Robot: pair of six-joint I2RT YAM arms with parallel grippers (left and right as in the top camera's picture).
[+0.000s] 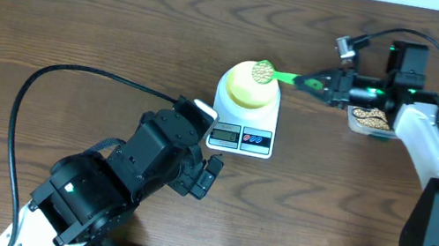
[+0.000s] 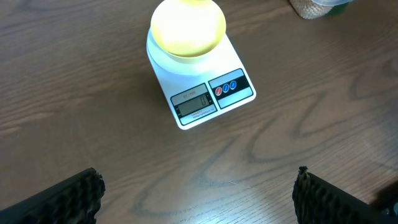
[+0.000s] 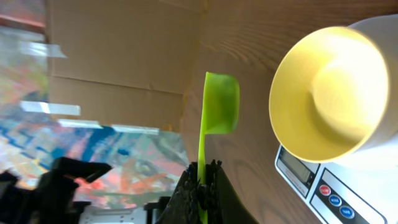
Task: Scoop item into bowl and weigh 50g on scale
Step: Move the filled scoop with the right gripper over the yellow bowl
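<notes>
Pinching the green scoop (image 1: pixel 283 76), lying left-right, in the right gripper (image 1: pixel 315 85), hovering its beans (image 1: pixel 261 73) over the bowl's (image 1: pixel 247 94) far edge.

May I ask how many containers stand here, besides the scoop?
2: the pale-yellow bowl on the scale, and a tub of beans right of it, partly hidden under the right arm.

Probably a robotics lab bench: left arm (image 1: pixel 117 173) and right arm (image 1: pixel 426 144) at a wood-grain table (image 1: pixel 85 20), cardboard screen (image 3: pixel 118 56) behind.
</notes>
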